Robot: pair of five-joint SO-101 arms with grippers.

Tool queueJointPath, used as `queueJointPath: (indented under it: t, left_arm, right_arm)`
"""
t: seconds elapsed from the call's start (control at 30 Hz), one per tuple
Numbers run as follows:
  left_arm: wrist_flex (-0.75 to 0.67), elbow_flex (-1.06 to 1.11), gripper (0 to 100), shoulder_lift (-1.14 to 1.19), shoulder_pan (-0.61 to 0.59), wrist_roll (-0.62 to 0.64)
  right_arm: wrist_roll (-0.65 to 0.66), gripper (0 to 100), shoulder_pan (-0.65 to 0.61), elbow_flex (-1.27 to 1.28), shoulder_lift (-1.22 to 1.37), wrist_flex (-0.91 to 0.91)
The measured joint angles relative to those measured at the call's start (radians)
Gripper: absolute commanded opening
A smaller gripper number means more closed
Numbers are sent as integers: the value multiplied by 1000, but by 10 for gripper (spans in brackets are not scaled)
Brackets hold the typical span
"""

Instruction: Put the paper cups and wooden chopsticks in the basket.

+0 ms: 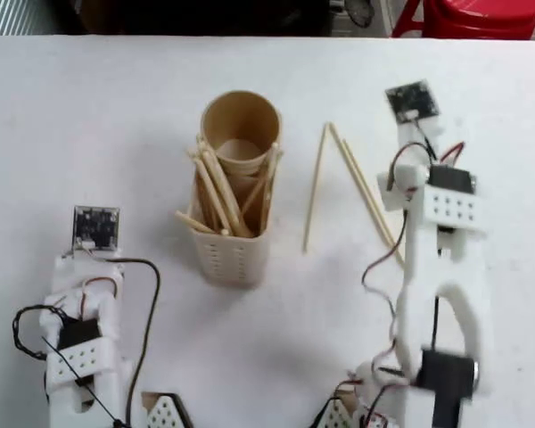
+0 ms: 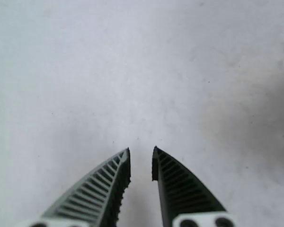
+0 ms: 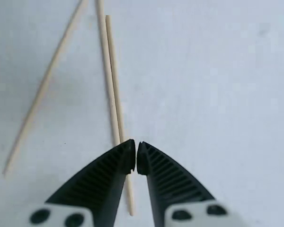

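Note:
A perforated cream basket (image 1: 232, 254) stands mid-table, holding stacked paper cups (image 1: 241, 134) and several wooden chopsticks (image 1: 216, 198). Three loose chopsticks lie on the table to its right: a single one (image 1: 314, 189) (image 3: 42, 90) and a pair side by side (image 1: 364, 187) (image 3: 112, 80). My right arm (image 1: 437, 209) stands beside the pair. Its gripper (image 3: 136, 155) hovers shut and empty just above the pair's near end. At the front left sits my left arm (image 1: 85, 303). My left gripper (image 2: 141, 161) is slightly open over bare table, holding nothing.
The white table (image 1: 116, 116) has free room left of the basket and along the back. Dark floor and a red stool (image 1: 477, 18) lie beyond the far edge. Cables (image 1: 147, 294) trail from both arms near the front edge.

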Motion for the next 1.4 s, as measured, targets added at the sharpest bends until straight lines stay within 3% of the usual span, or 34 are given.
queueJointPath:
  t: [0.13, 0.3, 0.43, 0.87, 1.4]
  left_arm:
    - [0, 0, 98, 0, 0, 0]
    - [0, 0, 98, 0, 0, 0]
    - [0, 0, 98, 0, 0, 0]
    - [0, 0, 98, 0, 0, 0]
    - [0, 0, 98, 0, 0, 0]
  right_arm:
    - [11, 51, -57, 86, -153, 3]
    - [118, 247, -68, 112, -144, 3]
    - [212, 361, -40, 110, 17, -44]
    - [373, 319, -25, -124, 562, -104]
    - [388, 317, 29, -152, 479, -84]
